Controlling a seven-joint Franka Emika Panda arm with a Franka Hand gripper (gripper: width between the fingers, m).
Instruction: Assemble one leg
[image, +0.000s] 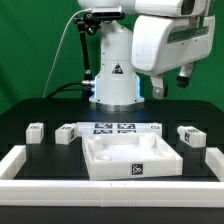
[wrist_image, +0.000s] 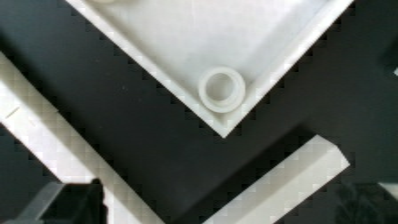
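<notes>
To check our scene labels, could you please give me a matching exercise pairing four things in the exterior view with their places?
1 tray
2 marker board
3 end effector
4 leftmost leg

A in the air, exterior view's right
B on the table, exterior view's far left
C table's front centre
D between tray and robot base

Pairs: 1-C, 2-D, 3-A, 4-B

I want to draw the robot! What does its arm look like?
The arm is white, with smooth, rounded shells. Its base carries a black triangle mark, and a thin white cable hangs down beside it. The fingers look dark.
</notes>
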